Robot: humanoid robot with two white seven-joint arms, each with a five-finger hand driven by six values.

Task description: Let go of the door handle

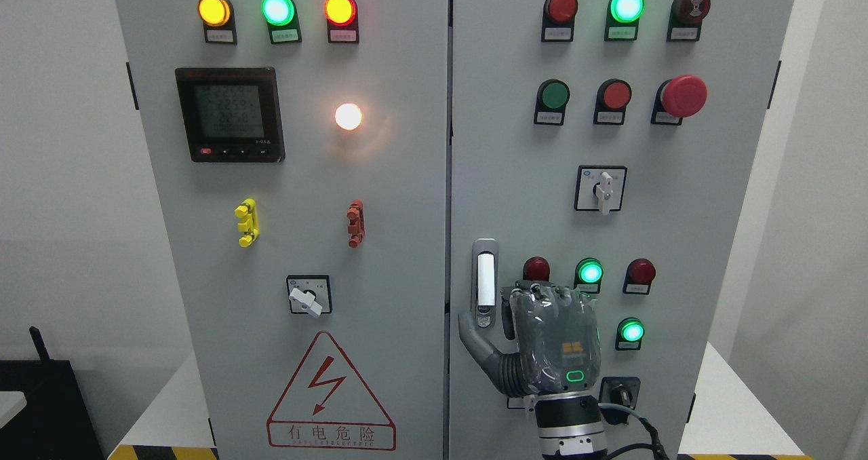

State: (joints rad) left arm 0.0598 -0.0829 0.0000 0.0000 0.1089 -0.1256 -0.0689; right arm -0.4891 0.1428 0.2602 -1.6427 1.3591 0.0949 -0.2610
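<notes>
A tall grey metal electrical cabinet point(380, 243) with two doors fills the view, standing on a white platform point(732, 419) between pale walls. Its silver-and-white vertical door handle point(484, 282) sits at the right door's left edge, beside the centre seam. The right hand point(542, 345), grey and glossy, rises from the bottom edge just right of the handle; its thumb reaches under the handle's foot, fingers curled against the door, grasping nothing visible.

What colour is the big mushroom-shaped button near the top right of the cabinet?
The big button is red, seen clearly in the head view.
</notes>
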